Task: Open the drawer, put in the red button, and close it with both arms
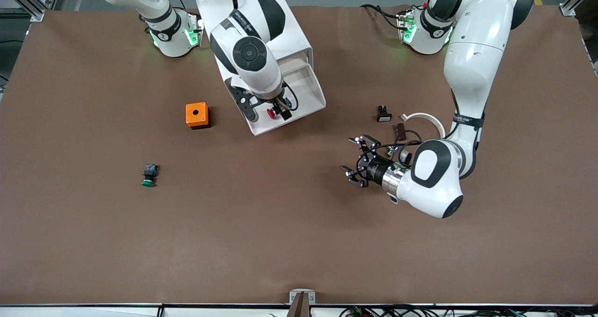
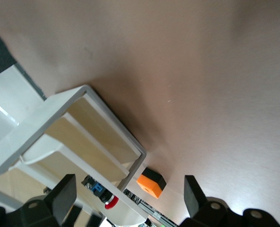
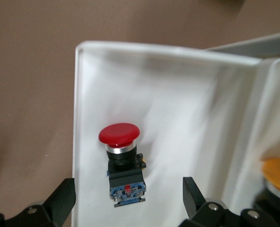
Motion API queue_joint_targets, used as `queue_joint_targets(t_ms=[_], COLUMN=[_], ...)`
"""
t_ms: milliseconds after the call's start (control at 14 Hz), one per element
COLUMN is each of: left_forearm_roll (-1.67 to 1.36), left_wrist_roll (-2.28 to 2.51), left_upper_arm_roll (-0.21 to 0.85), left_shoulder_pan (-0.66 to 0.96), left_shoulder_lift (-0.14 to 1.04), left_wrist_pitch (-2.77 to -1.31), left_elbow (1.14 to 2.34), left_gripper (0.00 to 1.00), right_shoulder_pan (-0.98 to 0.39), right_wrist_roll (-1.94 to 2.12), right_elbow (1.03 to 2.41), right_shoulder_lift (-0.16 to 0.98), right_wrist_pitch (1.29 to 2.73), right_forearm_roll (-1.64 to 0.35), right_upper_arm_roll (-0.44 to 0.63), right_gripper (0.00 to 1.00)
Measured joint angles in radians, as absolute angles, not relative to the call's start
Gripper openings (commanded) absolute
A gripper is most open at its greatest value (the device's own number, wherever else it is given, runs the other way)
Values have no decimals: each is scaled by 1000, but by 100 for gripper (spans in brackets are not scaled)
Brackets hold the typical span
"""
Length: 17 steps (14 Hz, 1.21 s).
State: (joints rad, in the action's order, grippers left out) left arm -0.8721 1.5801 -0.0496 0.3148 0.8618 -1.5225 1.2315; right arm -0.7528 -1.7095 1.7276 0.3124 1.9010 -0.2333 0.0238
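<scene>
The white cabinet [image 1: 299, 32] stands between the arms' bases, and its top drawer [image 1: 319, 98] is pulled out toward the front camera. The red button [image 1: 271, 113] lies on its side on the drawer floor near the front wall. My right gripper [image 1: 269, 115] hangs open just above it, one finger on each side and neither touching. In the right wrist view the red button [image 3: 120, 142] lies past my right gripper [image 3: 129, 198], beside the drawer wall [image 3: 78, 118]. My left gripper [image 1: 349, 156] waits open over bare table toward the left arm's end, facing the cabinet [image 2: 74, 99].
An orange box [image 1: 196, 115] sits beside the drawer toward the right arm's end. A green-capped button [image 1: 149, 176] lies nearer the front camera. Small black parts [image 1: 384, 114] and a white ring piece [image 1: 427, 118] lie by the left arm. An orange button [image 3: 278, 172] shows in the drawer.
</scene>
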Motion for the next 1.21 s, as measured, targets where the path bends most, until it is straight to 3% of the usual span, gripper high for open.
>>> queue_joint_targets(t_ms=[214,500,857,1214], left_forearm_roll=[-837,-688,-522,-365], left_wrist_roll=[1510,1442,1340,1142], left_upper_arm_roll=[-64,-63,-63,-59], left_shoulder_pan=[320,378,509,628], left_shoulder_lift=[840,797,771,723], left_wrist_pitch=[-1545,-1607,-1707,-1784], left_elbow=[1225,1222,1221,1221], left_gripper=[100,100,100,100], right_shoulder_pan=[-645,-496,-372,-208], right_wrist_roll=[-1661,-1302,-817,-442], right_elbow=[1575,1442,1433,1512], right_shoulder_lift=[301,288,215,99], right_wrist_pitch=[1684,1450,1368,1355], right_forearm_roll=[-233,-233,-171,-140], right_upper_arm_roll=[26,31,35,37], right_gripper=[100,100,100,100])
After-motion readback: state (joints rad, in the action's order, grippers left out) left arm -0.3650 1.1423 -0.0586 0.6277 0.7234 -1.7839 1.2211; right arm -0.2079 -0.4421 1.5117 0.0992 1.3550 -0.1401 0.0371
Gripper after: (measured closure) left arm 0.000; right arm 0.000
